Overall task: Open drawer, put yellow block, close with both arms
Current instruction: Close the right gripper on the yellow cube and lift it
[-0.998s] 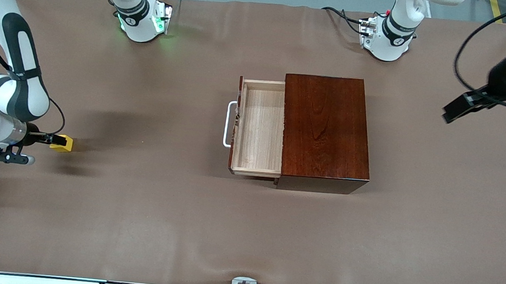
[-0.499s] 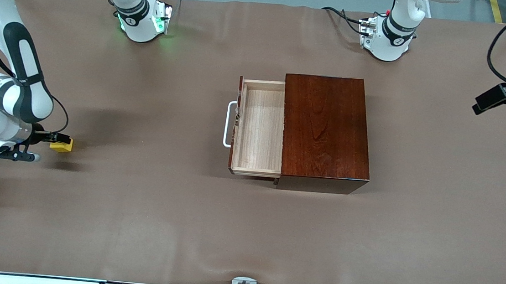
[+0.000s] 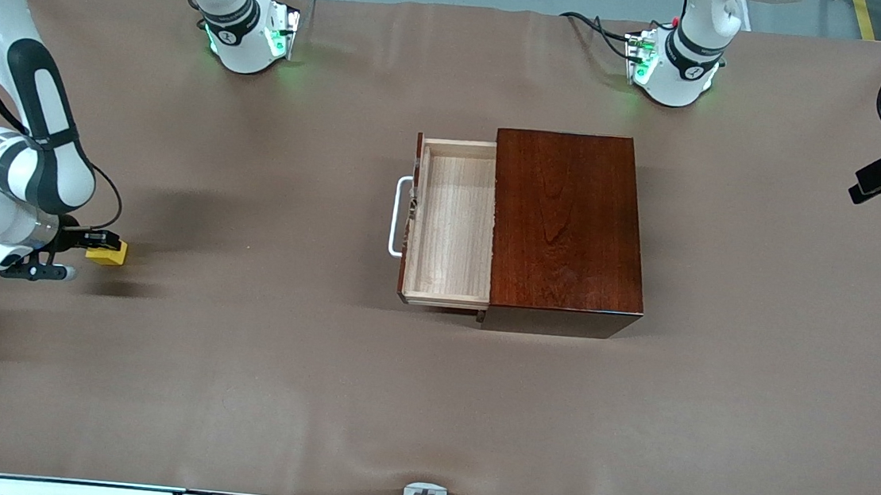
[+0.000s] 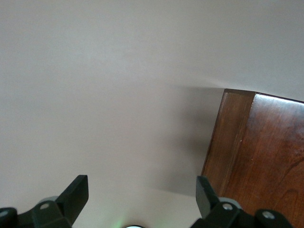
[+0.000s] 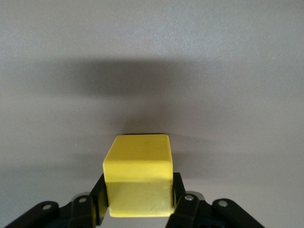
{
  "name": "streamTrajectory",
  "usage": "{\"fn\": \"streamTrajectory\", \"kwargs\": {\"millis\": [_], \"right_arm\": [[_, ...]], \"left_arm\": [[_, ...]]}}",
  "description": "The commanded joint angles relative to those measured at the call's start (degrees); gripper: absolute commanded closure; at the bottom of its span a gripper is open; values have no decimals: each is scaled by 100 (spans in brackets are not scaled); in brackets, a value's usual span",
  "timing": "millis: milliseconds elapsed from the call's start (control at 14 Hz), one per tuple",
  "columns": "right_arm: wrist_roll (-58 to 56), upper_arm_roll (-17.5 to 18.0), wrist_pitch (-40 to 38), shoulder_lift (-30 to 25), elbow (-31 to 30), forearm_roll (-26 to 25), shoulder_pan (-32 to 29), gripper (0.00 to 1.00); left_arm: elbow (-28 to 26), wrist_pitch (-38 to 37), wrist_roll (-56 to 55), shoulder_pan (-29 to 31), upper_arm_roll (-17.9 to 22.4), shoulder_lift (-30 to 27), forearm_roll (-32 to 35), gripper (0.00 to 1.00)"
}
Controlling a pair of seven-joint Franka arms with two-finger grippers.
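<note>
You had the right gripper (image 3: 94, 238) clamped on the yellow block (image 3: 108, 253), which sat on the table at the right arm's end, well apart from the open drawer (image 3: 452, 221). The left gripper (image 4: 137, 199) waited with fingers spread high above the table. An off-centre grip could drop the block in transit.

Yellow block (image 5: 137, 173) on table (drawer (image 3: 452, 221) open).
</note>
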Motion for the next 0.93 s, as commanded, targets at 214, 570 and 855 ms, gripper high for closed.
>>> {"fn": "streamTrajectory", "kwargs": {"millis": [214, 570, 855], "right_arm": [[-128, 61, -1110, -216, 543, 126, 50, 100], [55, 123, -1541, -479, 641, 407, 172, 100], [1012, 123, -2463, -629, 1105, 451, 584, 100]], "left_arm": [[-89, 87, 354, 11, -37, -97, 31, 0], [-10, 87, 363, 20, -37, -88, 39, 0], [96, 78, 372, 20, -37, 17, -22, 0]]}}
